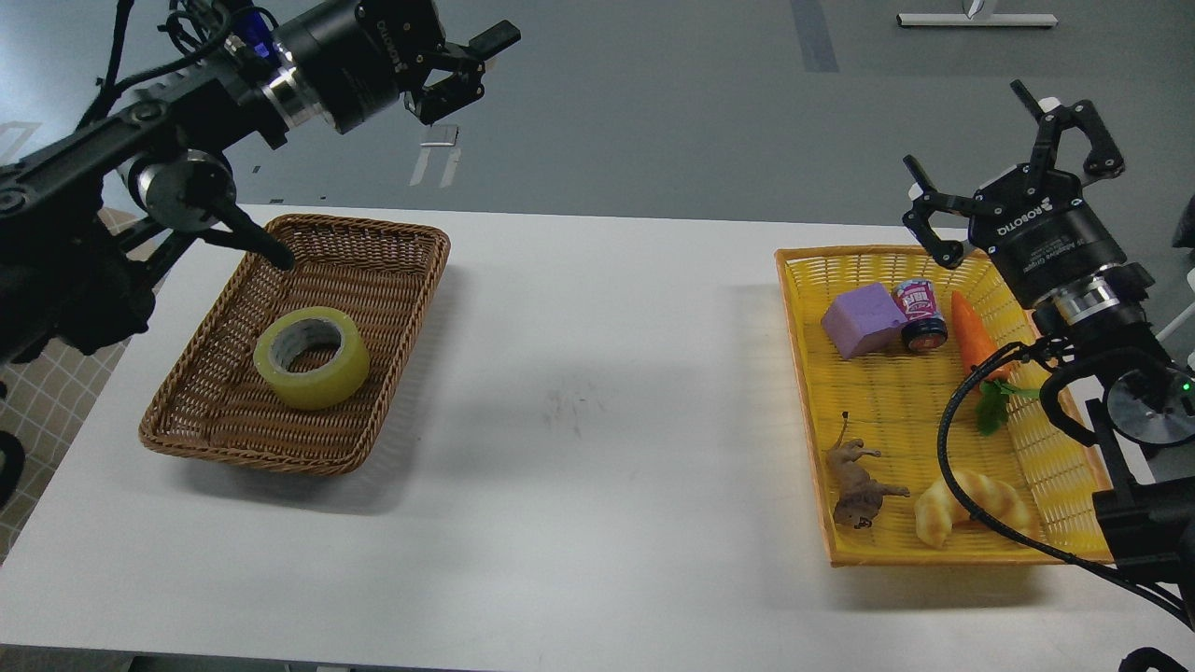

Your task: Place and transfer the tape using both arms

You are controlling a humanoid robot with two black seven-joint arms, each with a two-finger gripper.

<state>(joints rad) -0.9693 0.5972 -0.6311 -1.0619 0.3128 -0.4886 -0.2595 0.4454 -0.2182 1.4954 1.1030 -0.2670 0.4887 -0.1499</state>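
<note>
The white table [597, 392] has a wide bare stretch across its middle, with a brown wicker basket [392, 280] toward its left end and a yellow basket [803, 373] toward its right end. The brown basket's left corner sits near the table's left edge; the yellow basket's right rim runs under the right arm near the table's right edge.

The tape [312, 357] lies flat inside the brown basket, hole facing up, a little nearer the basket's near rim than its far one, with free wicker floor around it.

The left gripper [467, 65] hangs high above and beyond the brown basket's far rim, well apart from the tape, its fingers spread and holding nothing. The right gripper [1013, 163] is raised over the far right corner of the yellow basket, fingers spread wide and empty.

In the yellow basket lie a purple block [861, 320], a small jar [920, 315], a toy carrot [976, 341], a toy animal [857, 485] and a croissant toy [966, 509].
</note>
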